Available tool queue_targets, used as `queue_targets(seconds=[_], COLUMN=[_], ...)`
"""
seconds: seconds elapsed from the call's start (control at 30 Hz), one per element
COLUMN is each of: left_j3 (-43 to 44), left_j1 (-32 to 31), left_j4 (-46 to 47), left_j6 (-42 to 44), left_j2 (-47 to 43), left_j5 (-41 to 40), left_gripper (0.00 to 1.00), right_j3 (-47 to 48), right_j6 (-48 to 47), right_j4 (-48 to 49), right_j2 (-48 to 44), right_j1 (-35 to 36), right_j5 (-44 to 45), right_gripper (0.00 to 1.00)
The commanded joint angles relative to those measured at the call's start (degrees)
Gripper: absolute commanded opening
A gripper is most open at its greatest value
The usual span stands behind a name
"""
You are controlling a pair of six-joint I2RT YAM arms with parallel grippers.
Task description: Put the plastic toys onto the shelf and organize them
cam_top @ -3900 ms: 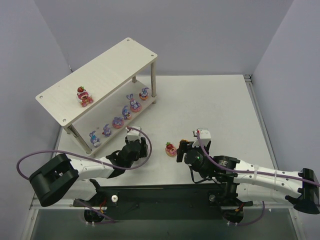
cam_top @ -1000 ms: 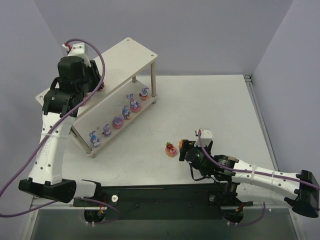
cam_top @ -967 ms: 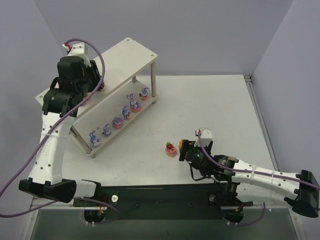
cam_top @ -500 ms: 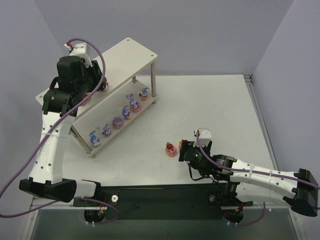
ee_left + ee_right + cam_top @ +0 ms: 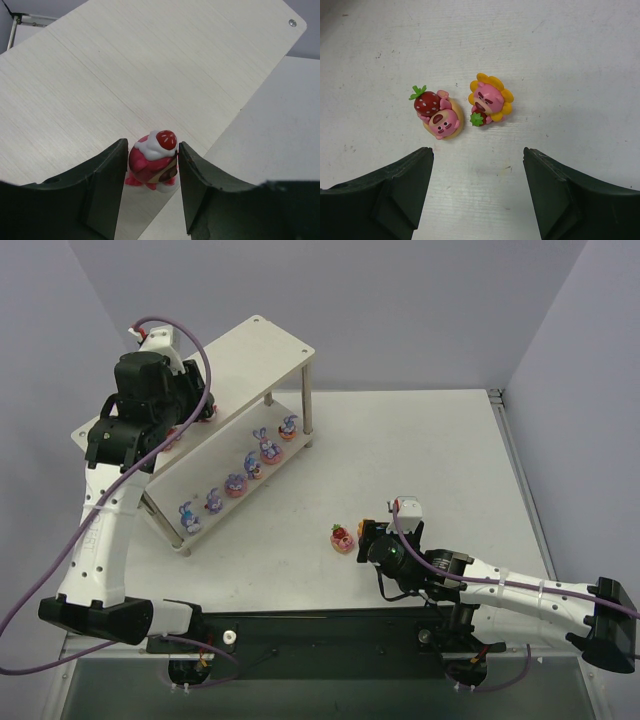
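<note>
My left gripper (image 5: 152,145) is over the top board of the shelf (image 5: 125,75), close to its edge. Its jaws are shut on a red strawberry-topped bear (image 5: 150,167), whose feet rest on the board. In the top view that gripper (image 5: 200,412) is over the upper tier of the shelf (image 5: 240,350). Several purple bunnies (image 5: 270,450) stand in a row on the lower tier. On the table lie a pink bear with a strawberry (image 5: 439,117) and an orange-yellow flower figure (image 5: 490,100). My right gripper (image 5: 477,152) is open just short of them, holding nothing.
The white table (image 5: 430,450) stretches to the right of the shelf. The left arm rises tall over the shelf's near left end and hides part of the top board. The right arm lies low along the near edge.
Since the earliest frame the left arm has gone up from the table to the shelf's top board. Over the last second both arms have stayed almost still.
</note>
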Motion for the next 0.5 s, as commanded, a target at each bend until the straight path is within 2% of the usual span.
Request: queue_targets(seconds=[0.0, 0.2, 0.47], left_j3=[0.0, 0.8, 6.4], left_j1=[0.4, 0.3, 0.3], left_j4=[3.2, 3.1, 3.2], left_j6=[-0.4, -0.5, -1.5], left_j2=[-0.9, -0.7, -0.2], left_j5=[-0.6, -1.2, 0.4], left_gripper=[0.58, 0.65, 0.68], right_j3=[1.1, 1.1, 1.3], right_j6=[-0.2, -0.2, -0.2], right_j4=[0.3, 0.4, 0.4], right_j2=[-0.3, -0.4, -0.3], right_j1=[-0.5, -0.5, -0.5], right_j5=[1.3, 1.4, 1.4], right_gripper=[0.74, 0.74, 0.74])
